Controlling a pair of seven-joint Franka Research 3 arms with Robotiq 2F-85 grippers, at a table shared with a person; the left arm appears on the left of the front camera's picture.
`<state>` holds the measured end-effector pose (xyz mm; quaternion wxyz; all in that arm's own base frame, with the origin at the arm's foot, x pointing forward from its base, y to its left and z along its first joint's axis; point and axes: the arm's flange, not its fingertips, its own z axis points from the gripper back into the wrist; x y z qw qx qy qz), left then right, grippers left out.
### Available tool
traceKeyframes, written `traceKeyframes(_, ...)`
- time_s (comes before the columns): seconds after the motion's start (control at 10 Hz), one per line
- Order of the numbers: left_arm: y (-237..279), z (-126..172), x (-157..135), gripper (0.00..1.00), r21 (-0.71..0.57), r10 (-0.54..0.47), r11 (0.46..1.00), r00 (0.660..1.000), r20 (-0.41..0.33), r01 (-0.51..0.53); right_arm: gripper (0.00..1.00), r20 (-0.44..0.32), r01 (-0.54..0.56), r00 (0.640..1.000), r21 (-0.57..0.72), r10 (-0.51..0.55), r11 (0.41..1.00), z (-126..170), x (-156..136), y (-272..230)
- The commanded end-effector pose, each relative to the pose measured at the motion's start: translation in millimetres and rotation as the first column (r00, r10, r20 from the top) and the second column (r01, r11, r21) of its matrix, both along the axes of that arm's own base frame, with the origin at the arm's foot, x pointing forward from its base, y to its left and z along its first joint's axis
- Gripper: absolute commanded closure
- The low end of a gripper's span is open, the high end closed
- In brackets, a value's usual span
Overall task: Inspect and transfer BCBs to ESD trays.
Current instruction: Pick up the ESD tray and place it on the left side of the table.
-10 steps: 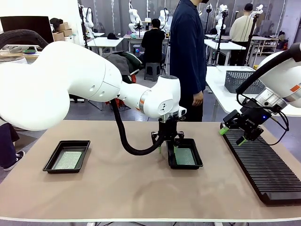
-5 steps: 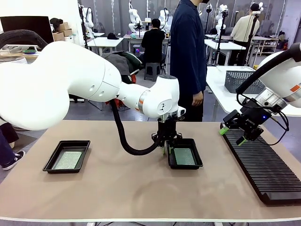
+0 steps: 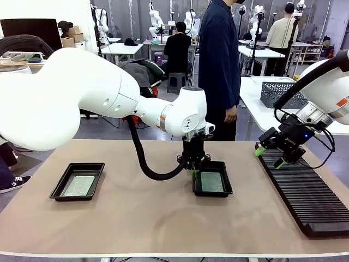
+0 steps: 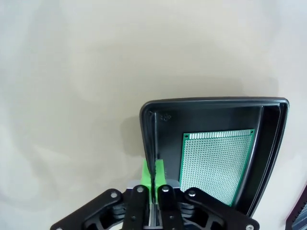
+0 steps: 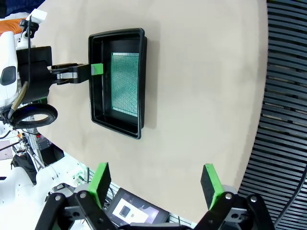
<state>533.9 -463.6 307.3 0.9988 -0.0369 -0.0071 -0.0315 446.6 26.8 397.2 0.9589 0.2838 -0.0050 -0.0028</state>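
Note:
Two black ESD trays lie on the table. The left tray [image 3: 78, 181] holds a pale BCB [image 3: 79, 185]. The middle tray [image 3: 224, 192] [image 4: 211, 101] [image 5: 96, 96] holds a green-speckled BCB [image 3: 211, 182] [image 4: 218, 163] [image 5: 125, 84]. My left gripper [image 3: 194, 170] [image 4: 153, 170] points down at this tray's left wall and is shut on the rim; its green pad [image 5: 96, 69] shows there too. My right gripper [image 3: 270, 155] [image 5: 156, 184] hangs open over the far end of the rack, holding nothing.
A long black ribbed rack [image 3: 305, 191] [image 5: 288, 96] runs along the table's right side. A grey mesh basket [image 3: 281, 93] sits on a table behind it. A person in dark clothes [image 3: 218, 60] stands at the far edge, one hand hanging down.
My left gripper's fingers have closed onto the middle tray's left rim, and the tray has shifted slightly to the left. The right arm has stayed still.

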Motion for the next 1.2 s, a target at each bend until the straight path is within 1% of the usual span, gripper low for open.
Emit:
traceKeyframes(0.0, 8.9, -0.5, -5.6, 1.00, -0.022, -0.007, 1.000, 1.000, -0.014, 0.007, 0.00, -0.005, 0.021, 1.000, -0.020, -0.021, 1.000, 1.3, 0.9, 1.4)
traceKeyframes(0.2, 9.8, 1.7, -5.6, 1.00, 0.005, 0.023, 1.000, 1.000, -0.018, -0.023, 0.00, -0.005, 0.021, 1.000, -0.020, -0.021, 1.000, 1.3, 0.9, 1.4)
traceKeyframes(0.3, 0.3, -0.2, 0.1, 1.00, 0.000, 0.001, 1.000, 1.000, -0.001, -0.001, 0.00, -0.005, 0.021, 1.000, -0.020, -0.021, 1.000, 1.3, 0.9, 1.4)
traceKeyframes(1.0, 0.3, -0.2, 0.1, 1.00, 0.000, 0.001, 1.000, 1.000, -0.001, -0.001, 0.00, -0.005, 0.021, 1.000, -0.020, -0.021, 1.000, 1.3, 0.9, 1.4)
traceKeyframes(1.1, 0.1, 0.2, 0.1, 0.97, 0.001, 0.005, 1.000, 1.000, -0.002, -0.005, 0.00, -0.005, 0.021, 1.000, -0.020, -0.021, 1.000, 1.3, 0.9, 1.4)
